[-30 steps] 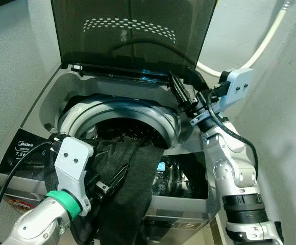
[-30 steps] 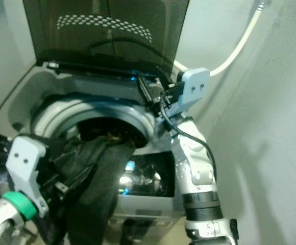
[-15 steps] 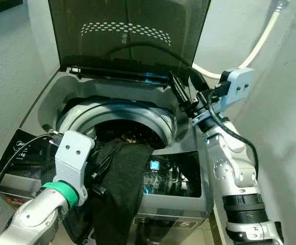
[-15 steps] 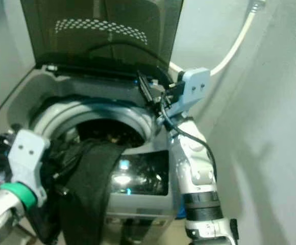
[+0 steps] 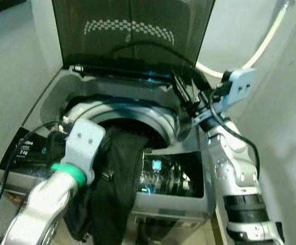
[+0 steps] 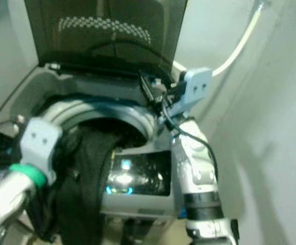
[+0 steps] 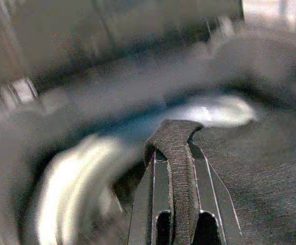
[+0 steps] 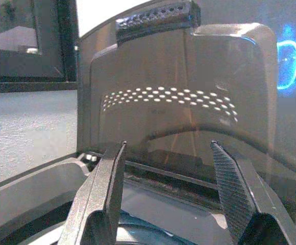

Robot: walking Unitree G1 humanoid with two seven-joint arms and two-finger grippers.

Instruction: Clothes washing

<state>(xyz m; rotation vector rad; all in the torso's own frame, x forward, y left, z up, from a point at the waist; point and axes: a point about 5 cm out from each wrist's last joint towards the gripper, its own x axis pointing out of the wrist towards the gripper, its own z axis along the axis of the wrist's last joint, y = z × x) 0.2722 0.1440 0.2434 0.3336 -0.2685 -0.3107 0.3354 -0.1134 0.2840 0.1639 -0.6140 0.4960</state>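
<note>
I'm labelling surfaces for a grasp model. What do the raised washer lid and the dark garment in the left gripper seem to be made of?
Raised lid: probably smoked translucent plastic or tinted glass with a glossy finish; light passes through it and it carries a printed white dot band. Dark garment: soft matte black fabric, apparently knit; it drapes limply over the washer's front edge, and a ribbed strip lies between the left gripper's fingers.

A pale hose [image 5: 264, 42] ran down the right-hand wall [image 5: 291, 117] and curved in behind the machine — off-white, smooth, and blurred near its upper end. That wall was light and plain, slanting close alongside. On the other side stood a grey, rough-textured wall [image 5: 15, 56], with a dark frame [image 8: 30, 46] set into it higher up — whether a window or a panel, I couldn't tell. Down low, a small patch of pale floor [image 5: 201, 236] showed near the machine's front corner.
</note>
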